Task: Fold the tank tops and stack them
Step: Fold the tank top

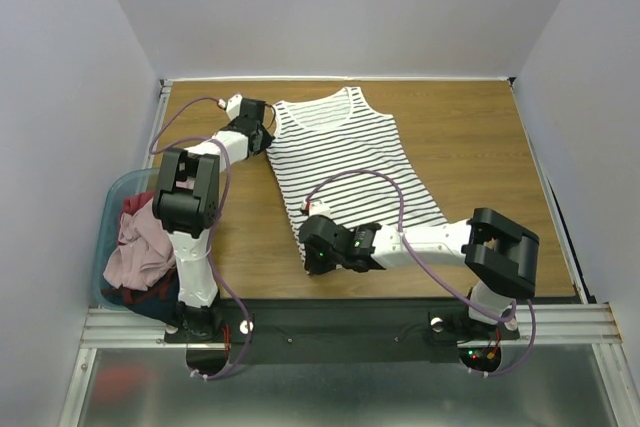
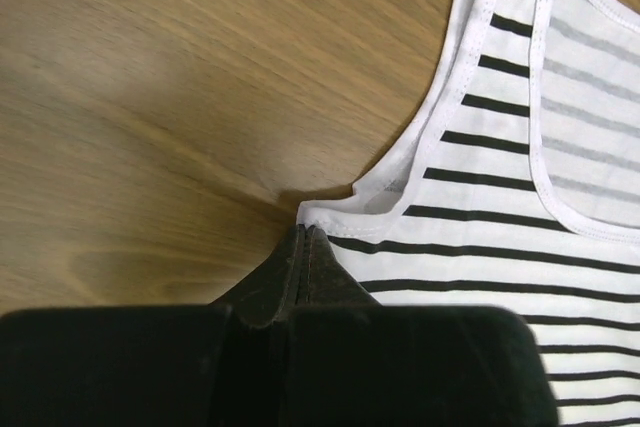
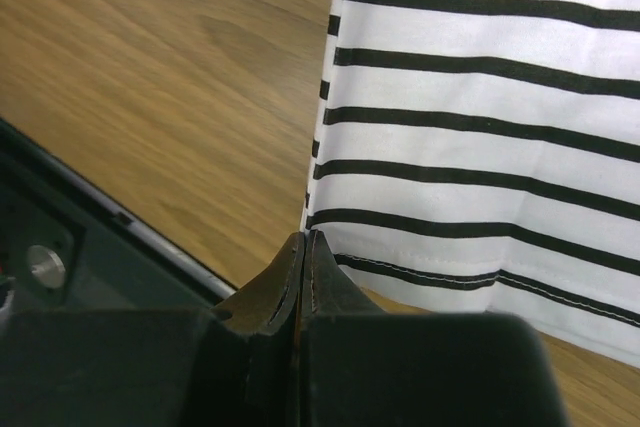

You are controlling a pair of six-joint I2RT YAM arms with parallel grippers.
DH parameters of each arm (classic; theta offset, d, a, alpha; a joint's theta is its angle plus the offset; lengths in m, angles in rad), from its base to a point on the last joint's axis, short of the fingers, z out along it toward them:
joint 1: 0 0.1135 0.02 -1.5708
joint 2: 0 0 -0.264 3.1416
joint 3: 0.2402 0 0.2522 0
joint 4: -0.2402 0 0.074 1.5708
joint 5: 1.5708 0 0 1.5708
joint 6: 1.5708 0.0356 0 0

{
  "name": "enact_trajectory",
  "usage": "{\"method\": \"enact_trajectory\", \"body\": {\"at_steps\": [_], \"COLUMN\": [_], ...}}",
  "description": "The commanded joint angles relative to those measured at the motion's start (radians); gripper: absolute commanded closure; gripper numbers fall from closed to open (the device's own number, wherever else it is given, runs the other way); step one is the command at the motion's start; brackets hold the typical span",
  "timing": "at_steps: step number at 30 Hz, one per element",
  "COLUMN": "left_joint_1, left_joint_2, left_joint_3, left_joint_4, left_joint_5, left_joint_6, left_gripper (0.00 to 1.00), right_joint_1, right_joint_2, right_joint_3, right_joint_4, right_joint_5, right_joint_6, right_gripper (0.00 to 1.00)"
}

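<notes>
The white tank top with thin black stripes lies flat on the wooden table, neckline towards the back. My left gripper is shut at its left armhole corner; in the left wrist view the closed tips meet the cloth's corner. My right gripper is shut at the near left hem corner; in the right wrist view the tips pinch the hem. A dusty pink top, a dark red one and a navy one lie crumpled in the tub.
The translucent light-blue tub stands at the left edge beside the left arm's base. The black front rail runs along the near edge, also seen in the right wrist view. Bare wood lies right of the striped top.
</notes>
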Motion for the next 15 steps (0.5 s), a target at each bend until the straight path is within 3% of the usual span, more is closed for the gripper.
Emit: {"method": "enact_trajectory", "body": {"at_steps": [1,15], "left_joint_1": [0.019,0.013], "left_joint_2": [-0.080,-0.112], "left_joint_3": [0.002,0.066], "left_joint_4": [0.009,-0.031], "left_joint_5": [-0.064,-0.045], "left_joint_6": [-0.009,0.003], "left_gripper": [1.00,1.00], "right_joint_1": [0.017,0.014], "right_joint_2": [-0.003,-0.069], "right_joint_3": [0.048,0.033], "right_joint_4": [0.045,0.044], "right_joint_5": [-0.098,-0.049], "right_joint_6": [0.014,0.006], "right_gripper": [1.00,1.00]}}
